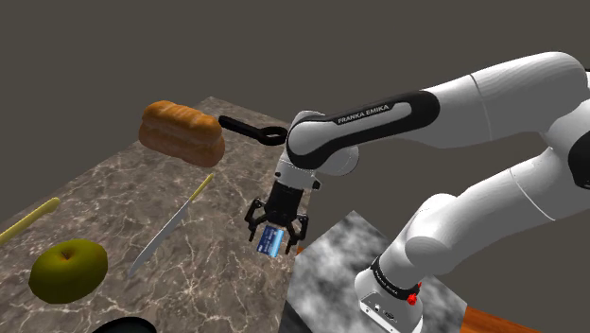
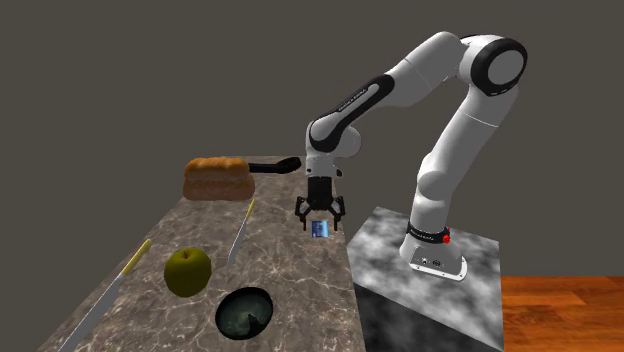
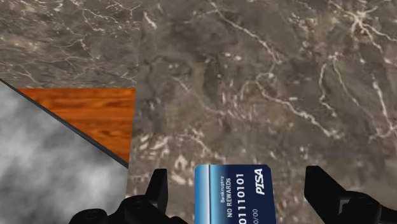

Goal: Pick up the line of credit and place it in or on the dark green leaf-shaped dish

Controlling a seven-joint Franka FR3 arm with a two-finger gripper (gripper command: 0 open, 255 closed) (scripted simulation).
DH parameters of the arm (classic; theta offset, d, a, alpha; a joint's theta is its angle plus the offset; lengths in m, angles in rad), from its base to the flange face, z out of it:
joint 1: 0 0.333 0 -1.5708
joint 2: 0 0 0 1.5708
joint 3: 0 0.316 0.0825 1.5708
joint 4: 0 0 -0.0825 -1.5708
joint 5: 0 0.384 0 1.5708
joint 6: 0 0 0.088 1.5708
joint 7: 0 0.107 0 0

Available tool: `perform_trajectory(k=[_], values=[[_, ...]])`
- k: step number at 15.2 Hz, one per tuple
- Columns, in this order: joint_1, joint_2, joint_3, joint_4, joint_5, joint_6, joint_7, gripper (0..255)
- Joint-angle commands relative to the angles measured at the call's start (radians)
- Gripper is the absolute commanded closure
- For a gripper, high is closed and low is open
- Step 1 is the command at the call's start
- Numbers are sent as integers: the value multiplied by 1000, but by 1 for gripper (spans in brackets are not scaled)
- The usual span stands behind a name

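The tool point(image 1: 275, 235) hangs low over the bench point(image 1: 222, 279) near its edge by the stand point(image 1: 331, 274), fingers wide apart, the blue credit card point(image 3: 233, 194) between them with marble showing on either side, untouched; the wrist view cuts part of the card off, and whether it lies flat on the marble is hard to tell. Farther off lie a knife point(image 1: 168, 234) and a green apple point(image 1: 66, 270), with the dark green dish point(image 2: 245, 314) beside the apple, cut by the shoulder view's lower edge. Farthest sit a bread loaf point(image 1: 182, 132) and a black handle point(image 1: 248, 128) whose end hides behind the arm.
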Motion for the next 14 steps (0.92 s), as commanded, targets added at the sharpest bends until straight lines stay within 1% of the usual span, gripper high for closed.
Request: perform_trajectory(k=[1, 6, 7, 14], values=[[1, 2, 1, -1, 2, 3, -1, 0], [1, 2, 1, -1, 2, 3, -1, 0], [1, 2, 1, -1, 2, 3, -1, 255], [1, 1, 1, -1, 2, 3, -1, 255]])
